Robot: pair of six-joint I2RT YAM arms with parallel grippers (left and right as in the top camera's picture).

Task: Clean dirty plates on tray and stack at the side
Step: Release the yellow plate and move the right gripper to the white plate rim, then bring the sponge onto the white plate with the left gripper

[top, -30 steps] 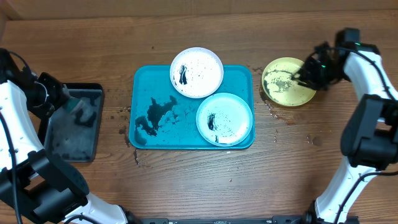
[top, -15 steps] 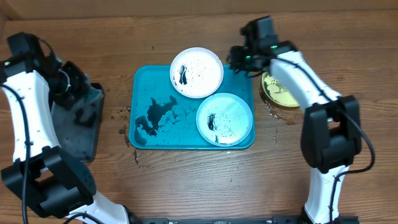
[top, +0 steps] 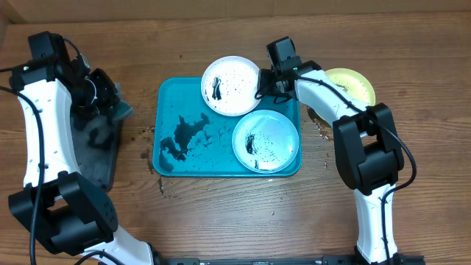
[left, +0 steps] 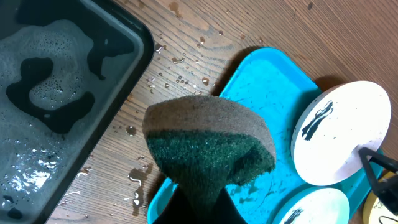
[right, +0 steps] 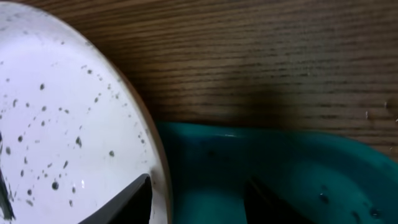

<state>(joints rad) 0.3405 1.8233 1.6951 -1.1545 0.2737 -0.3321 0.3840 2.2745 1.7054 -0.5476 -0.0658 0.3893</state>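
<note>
right arm has swung off the yellow-green plate [top: 355,82] and across to the white plate [top: 232,85]; left arm has come over to the side of the black tray [top: 96,158] that faces the blue tray [top: 169,96]; plates haven't shifted.

your next move turns on this: right gripper [top: 266,79] sits at the white plate's right edge, with the plate to its left as the robot sees it; in the wrist view its fingers [right: 134,199] are spread, one over the speckled plate face and the other over the blue tray, with the rim running through the gap; nothing pinched yet; can't tell if either finger touches; plate is round, so there's no long axis, only the rim's line across the jaws.

white plate overhangs the blue tray's far edge; aqua plate [top: 266,140] lies in the tray's right end, just beside it; yellow-green plate is off the tray on the wood to the right, partly behind the right arm.

left gripper [top: 99,92] is pinching the sponge [left: 208,149] above the black tray's edge, well apart from the white plate; right arm is clearly nearer; my read: you close on the rim first, then the sponge comes in.
</note>
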